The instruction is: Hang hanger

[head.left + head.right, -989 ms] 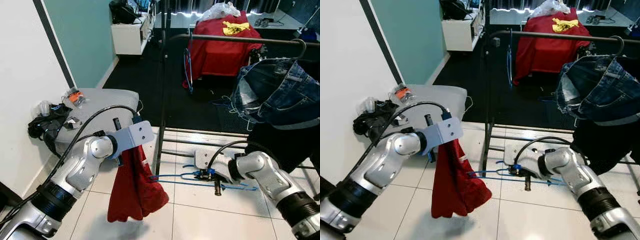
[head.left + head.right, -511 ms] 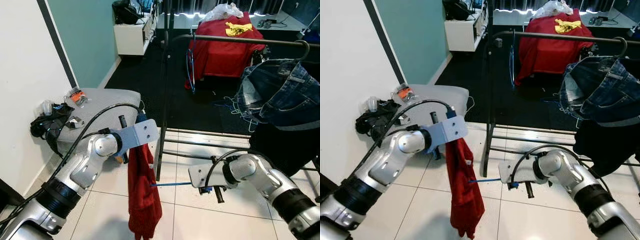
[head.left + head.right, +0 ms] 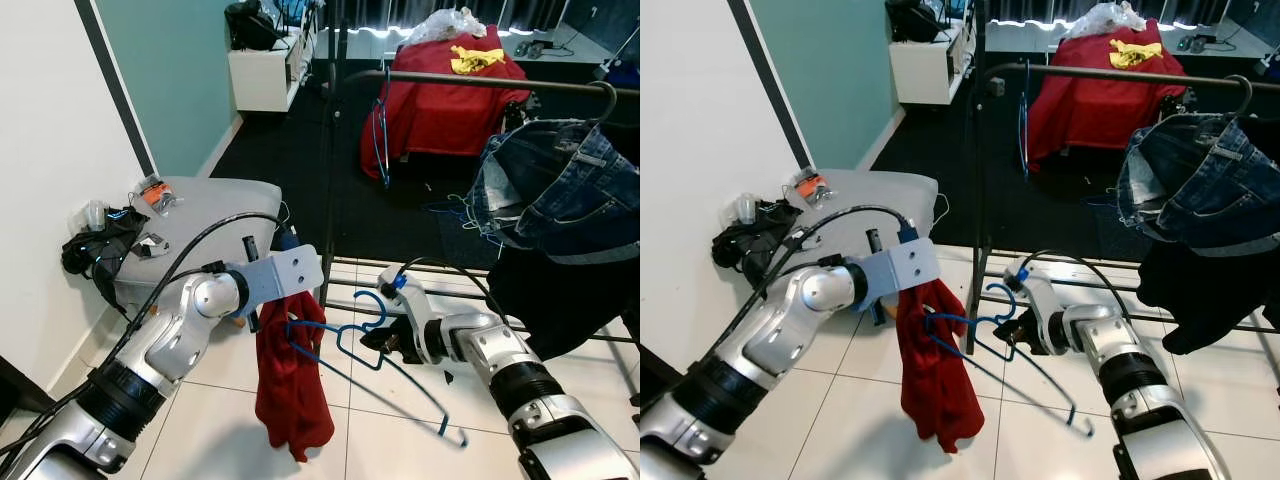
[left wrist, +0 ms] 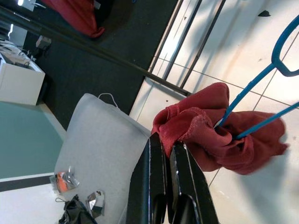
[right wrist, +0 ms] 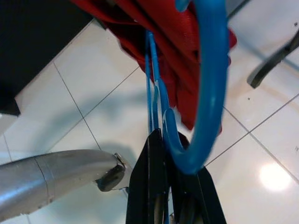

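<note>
Right gripper (image 5: 170, 140): fingers pinched on the neck of a blue hanger (image 3: 385, 365), held tilted above the tiled floor (image 3: 380, 445), hook uppermost, one end inside a red garment (image 3: 290, 385). Left gripper (image 4: 167, 149): fingers pressed together on the garment's upper edge, cloth hanging bunched below. Behind: black clothes rack (image 3: 450, 82) carrying denim jeans (image 3: 560, 190) and a second blue hanger (image 3: 381, 110). Left of rack: grey cushion (image 3: 195, 215).

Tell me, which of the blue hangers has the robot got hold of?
The blue hanger low over the tiled floor, gripped by the right pincer and threaded into the red garment. The other blue hanger hangs on the rail.
</note>
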### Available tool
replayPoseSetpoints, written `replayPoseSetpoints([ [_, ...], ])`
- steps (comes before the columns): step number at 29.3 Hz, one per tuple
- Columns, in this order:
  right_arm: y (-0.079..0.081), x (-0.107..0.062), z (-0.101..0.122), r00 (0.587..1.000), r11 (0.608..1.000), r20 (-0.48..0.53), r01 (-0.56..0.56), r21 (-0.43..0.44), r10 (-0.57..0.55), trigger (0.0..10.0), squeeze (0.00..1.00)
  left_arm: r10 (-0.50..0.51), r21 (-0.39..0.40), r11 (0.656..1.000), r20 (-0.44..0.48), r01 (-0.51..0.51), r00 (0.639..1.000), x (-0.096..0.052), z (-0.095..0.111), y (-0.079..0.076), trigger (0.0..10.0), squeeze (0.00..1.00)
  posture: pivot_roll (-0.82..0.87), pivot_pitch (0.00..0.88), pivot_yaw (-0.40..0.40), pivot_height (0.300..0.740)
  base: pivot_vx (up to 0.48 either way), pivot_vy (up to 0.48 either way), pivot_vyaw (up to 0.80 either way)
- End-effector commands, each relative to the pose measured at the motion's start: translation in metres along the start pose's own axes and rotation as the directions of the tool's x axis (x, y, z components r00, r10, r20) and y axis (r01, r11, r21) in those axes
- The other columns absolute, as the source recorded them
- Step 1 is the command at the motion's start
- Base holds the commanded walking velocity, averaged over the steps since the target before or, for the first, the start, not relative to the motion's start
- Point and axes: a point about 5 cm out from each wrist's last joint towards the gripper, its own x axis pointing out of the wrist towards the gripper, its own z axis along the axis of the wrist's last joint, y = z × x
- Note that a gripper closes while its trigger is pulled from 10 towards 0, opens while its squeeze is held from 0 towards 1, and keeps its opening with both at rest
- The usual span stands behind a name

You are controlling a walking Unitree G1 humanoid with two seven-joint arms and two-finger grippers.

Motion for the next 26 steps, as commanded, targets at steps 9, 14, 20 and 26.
replayPoseSetpoints([
  [9,-0.015,-0.014,-0.001,0.918,0.678,-0.033,0.267,-0.685,-0.395,10.0,0.0,-0.009,-0.002,1.0,-0.064,0.008,0.998,-0.003,-0.01,-0.002,10.0,0.0,0.01,0.075,0.036,0.74,0.0,0.0,0.0],
  [14,0.009,-0.012,-0.013,0.973,0.767,-0.091,0.108,-0.633,-0.212,10.0,0.0,-0.009,-0.017,1.0,-0.141,0.007,0.99,-0.005,-0.023,-0.004,10.0,0.0,0.01,0.078,0.032,0.74,0.0,0.0,0.0],
  [20,0.021,-0.014,-0.012,0.984,0.78,0.004,0.141,-0.61,-0.176,10.0,0.0,0.005,-0.036,0.999,-0.165,-0.011,0.986,-0.007,-0.028,-0.001,10.0,0.0,0.0,0.078,0.039,0.74,0.0,0.0,0.0],
  [26,-0.004,-0.034,-0.015,0.903,0.663,0.084,0.37,-0.65,-0.422,10.0,0.0,0.009,-0.032,0.999,-0.132,-0.013,0.991,-0.007,-0.024,0.001,10.0,0.0,-0.01,0.079,0.042,0.74,0.0,0.0,0.0],
])
